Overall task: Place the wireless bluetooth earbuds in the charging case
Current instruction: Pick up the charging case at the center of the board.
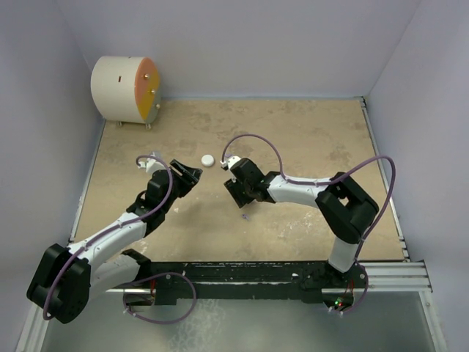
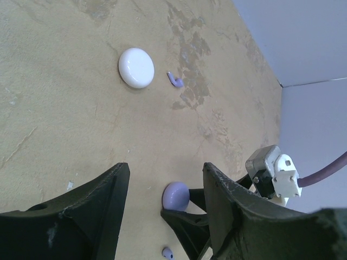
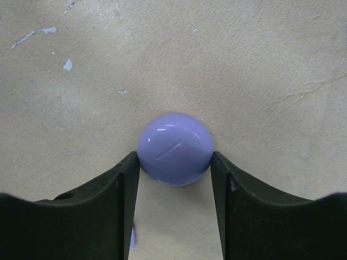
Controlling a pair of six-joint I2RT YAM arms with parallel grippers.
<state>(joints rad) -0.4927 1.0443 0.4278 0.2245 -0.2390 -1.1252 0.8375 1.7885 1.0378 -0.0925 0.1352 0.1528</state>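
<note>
The worktop (image 1: 308, 132) is tan and scuffed, closed in by pale walls (image 1: 256, 44) on its far, left and right sides. A metal rail (image 1: 388, 275) runs along its near edge. A white drum with an orange face (image 1: 124, 89) fills the far-left corner, and the widest open surface runs toward the far-right corner.

The right pincer (image 3: 174, 162) is low over the middle of the worktop, both fingertips pressed against the sides of the lilac case (image 3: 174, 147), which rests closed on the surface. A short slanted line crosses its lid and is not legible as writing.

The left pincer (image 2: 166, 168) stands apart with nothing between its fingers. It sits just left of the right one.

The white case (image 2: 136, 67) lies closed beyond both. One lilac earbud (image 2: 174, 80) is loose just beside it, and a second lilac earbud (image 2: 167, 252) lies near the lilac case.
</note>
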